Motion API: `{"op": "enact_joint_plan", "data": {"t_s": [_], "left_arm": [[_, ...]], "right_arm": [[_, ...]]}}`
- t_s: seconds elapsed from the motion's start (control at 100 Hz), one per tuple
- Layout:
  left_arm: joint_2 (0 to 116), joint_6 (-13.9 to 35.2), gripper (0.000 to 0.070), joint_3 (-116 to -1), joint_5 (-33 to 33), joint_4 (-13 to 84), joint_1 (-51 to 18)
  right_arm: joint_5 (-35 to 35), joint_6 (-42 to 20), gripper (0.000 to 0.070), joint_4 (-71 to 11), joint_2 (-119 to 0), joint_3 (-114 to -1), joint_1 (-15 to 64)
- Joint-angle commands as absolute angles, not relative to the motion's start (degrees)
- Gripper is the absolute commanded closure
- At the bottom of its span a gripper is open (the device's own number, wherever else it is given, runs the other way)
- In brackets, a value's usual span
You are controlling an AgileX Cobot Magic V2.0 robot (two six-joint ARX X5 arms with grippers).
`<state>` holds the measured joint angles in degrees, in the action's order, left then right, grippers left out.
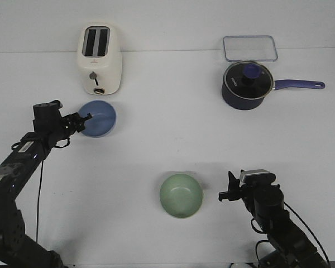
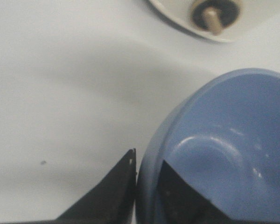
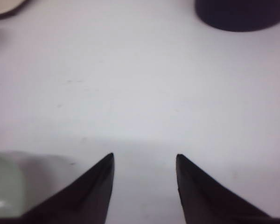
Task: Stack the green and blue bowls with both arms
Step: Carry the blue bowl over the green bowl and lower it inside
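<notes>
White counter (image 1: 156,128) all round, bare and matte. Over on the left, the left tool (image 1: 85,119) is at the blue bowl (image 1: 98,118) — and the left wrist view settles it: one finger (image 2: 113,191) outside the wall, the other inside the basin, rim pinched between them. That bowl sits just in front of the cream toaster (image 1: 99,59), whose knob shows close by in the wrist view.

Down at the near edge, the green bowl (image 1: 181,195) rests upright and alone, mouth up. The right tool (image 1: 225,193) hangs just beside it on the right, not touching — its two dark fingers (image 3: 91,191) stand spread with bare counter between them, the mint rim peeking in at one side.

Far right at the back, a dark saucepan (image 1: 247,85) with glass lid, handle pointing right, and a clear container lid (image 1: 250,48) behind it.
</notes>
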<state>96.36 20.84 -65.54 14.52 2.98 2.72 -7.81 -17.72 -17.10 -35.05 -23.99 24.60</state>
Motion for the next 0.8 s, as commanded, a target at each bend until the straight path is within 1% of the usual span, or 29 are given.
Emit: {"op": "enact_joint_plan", "data": {"t_s": [0.0,0.07,0.14,0.24,0.28,0.36,0.42,0.62,0.79], "left_arm": [[93.82,19.53,0.0687,-66.74,18.87,3.88,1.87],[90.96,17.56,0.0687,-66.67,22.04,7.03,0.49],[87.83,16.27,0.0687,-66.00,22.81,10.26,-1.87],[82.28,16.08,0.0687,-61.63,22.96,9.28,-7.33],[80.03,16.40,0.0687,-59.46,23.35,8.32,-10.13],[76.20,19.14,0.0687,-55.35,24.34,5.93,-16.40],[74.48,20.21,0.0687,-53.47,24.32,5.02,-21.21],[75.05,20.60,0.0687,-52.80,22.06,2.90,-34.46],[78.46,19.88,0.0687,-52.80,21.47,2.81,-40.18]], "right_arm": [[-7.35,-16.27,0.0436,-15.97,-35.92,-24.32,24.25],[-7.31,-16.19,0.0436,-15.84,-36.53,-24.32,23.90],[-7.31,-16.05,0.0436,-15.81,-36.97,-24.32,23.92],[-7.35,-16.01,0.0436,-15.75,-37.21,-24.32,23.92],[-7.33,-16.03,0.0436,-15.70,-37.21,-24.32,23.92],[-7.33,-16.03,0.0436,-15.57,-37.21,-24.32,23.92],[-7.31,-16.03,0.0436,-15.53,-37.21,-24.32,23.92],[-5.96,-16.01,0.0436,-15.42,-37.21,-24.32,23.92],[-5.78,-16.05,0.0436,-15.42,-37.21,-24.32,23.92]]}}
